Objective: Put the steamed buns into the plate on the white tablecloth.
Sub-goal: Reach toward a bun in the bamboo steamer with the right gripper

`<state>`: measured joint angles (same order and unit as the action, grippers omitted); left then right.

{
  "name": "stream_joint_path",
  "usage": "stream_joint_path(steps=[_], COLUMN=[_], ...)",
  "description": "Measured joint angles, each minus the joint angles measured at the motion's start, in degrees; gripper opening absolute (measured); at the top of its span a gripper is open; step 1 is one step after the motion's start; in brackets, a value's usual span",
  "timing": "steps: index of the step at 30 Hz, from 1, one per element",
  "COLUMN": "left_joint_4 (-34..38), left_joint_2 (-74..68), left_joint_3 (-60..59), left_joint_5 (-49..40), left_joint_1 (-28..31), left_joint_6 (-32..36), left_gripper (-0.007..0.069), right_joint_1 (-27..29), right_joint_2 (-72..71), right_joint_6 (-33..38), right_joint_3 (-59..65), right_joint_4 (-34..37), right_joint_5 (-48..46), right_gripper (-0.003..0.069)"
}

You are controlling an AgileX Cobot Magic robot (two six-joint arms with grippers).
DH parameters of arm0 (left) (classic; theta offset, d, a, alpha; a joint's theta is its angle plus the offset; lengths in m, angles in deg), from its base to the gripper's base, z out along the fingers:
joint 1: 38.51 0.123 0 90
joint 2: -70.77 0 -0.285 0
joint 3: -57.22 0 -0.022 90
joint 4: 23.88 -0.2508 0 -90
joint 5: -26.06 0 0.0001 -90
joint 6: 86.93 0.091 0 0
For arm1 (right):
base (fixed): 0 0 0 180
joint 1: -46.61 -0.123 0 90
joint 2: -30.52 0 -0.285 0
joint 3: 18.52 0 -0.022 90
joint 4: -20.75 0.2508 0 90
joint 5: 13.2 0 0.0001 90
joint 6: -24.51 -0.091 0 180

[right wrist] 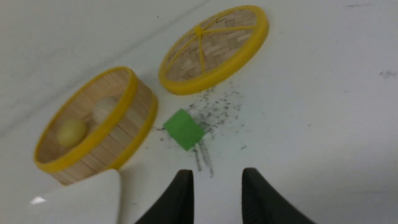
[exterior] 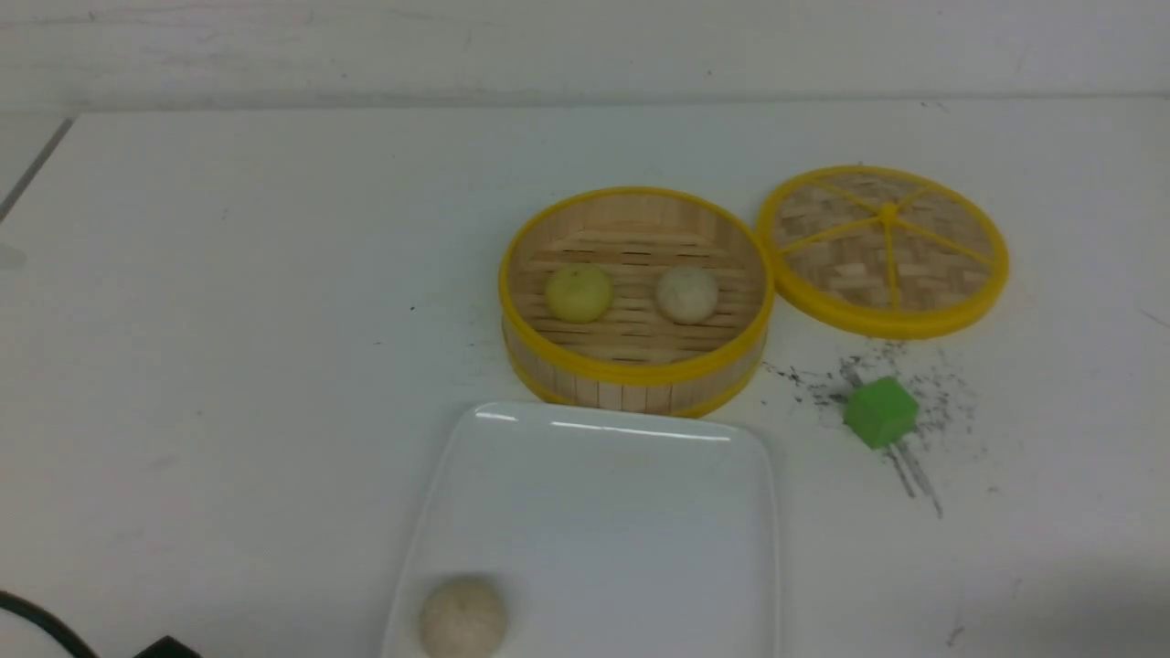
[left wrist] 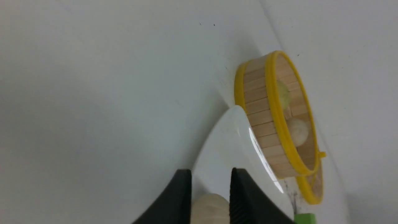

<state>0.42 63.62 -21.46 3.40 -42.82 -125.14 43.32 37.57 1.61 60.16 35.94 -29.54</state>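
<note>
In the front view we see the plate (exterior: 603, 512) at the bottom centre of the frame on the white tablecloth (exterior: 274, 366), with its nearest part cut off by the frame's edge. One beige bun (exterior: 463, 617) sits on the plate, toward the plate's left side, low in the frame. Just beyond the plate, near the frame's centre, we find the bamboo steamer (exterior: 640, 370), uncovered, holding a pale yellow bun (exterior: 579, 293) on the left and an off-white bun (exterior: 687, 295) on the right, apart from each other. The woven lid (exterior: 882, 247) (yellow-rimmed like the steamer) lies at the upper right, against the steamer's side. Below it, right of the plate and among dark marks, we see a green cube (exterior: 881, 413). In the left wrist view, the left end effector (left wrist: 211, 170) stands partway open; the beige bun shows in the gap, but in the front view we see no fingertips around it, so it is not gripped. In the right wrist view, the right end effector (right wrist: 218, 170) is also partway open, and we see only the cloth between its fingertips, so it holds nothing.
</note>
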Motion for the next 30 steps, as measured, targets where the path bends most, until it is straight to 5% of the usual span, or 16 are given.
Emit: stream_joint_path(steps=[12, 16, 19, 22, 25, 30], left_joint_4=[1.3, 2.4, -1.8, -6.7, -9.5, -9.9], left_joint_2=[0.0, -0.3, -7.6, -17.9, -27.8, -41.6], left_joint_3=[1.2, 13.1, 24.3, 30.6, 33.9, 37.1], left_joint_5=[-1.1, -5.3, -11.6, -21.8, -31.1, -34.1], left_joint_1=[0.0, 0.0, 0.0, 0.0, 0.0, 0.0], left_joint_6=[0.7, 9.0, 13.2, 14.1, 16.4, 22.0], left_gripper=[0.0209, 0.0098, 0.0008, 0.0002, 0.0002, 0.0002], right_joint_1=[0.0, 0.0, 0.0, 0.0, 0.0, -0.2], right_joint_2=[0.0, 4.8, 15.1, 26.4, 37.5, 54.0], right_joint_6=[-1.2, 1.6, 1.7, 1.1, 1.8, 10.5], right_joint_3=[-3.9, -19.1, -31.1, -36.5, -39.0, -40.5], right_joint_4=[2.2, -10.4, -21.0, -25.6, -24.0, -8.9], right_joint_5=[0.8, -4.1, -17.5, -30.8, -39.8, -34.7], right_gripper=[0.0235, 0.0118, -0.0002, -0.0015, -0.0015, 0.0001])
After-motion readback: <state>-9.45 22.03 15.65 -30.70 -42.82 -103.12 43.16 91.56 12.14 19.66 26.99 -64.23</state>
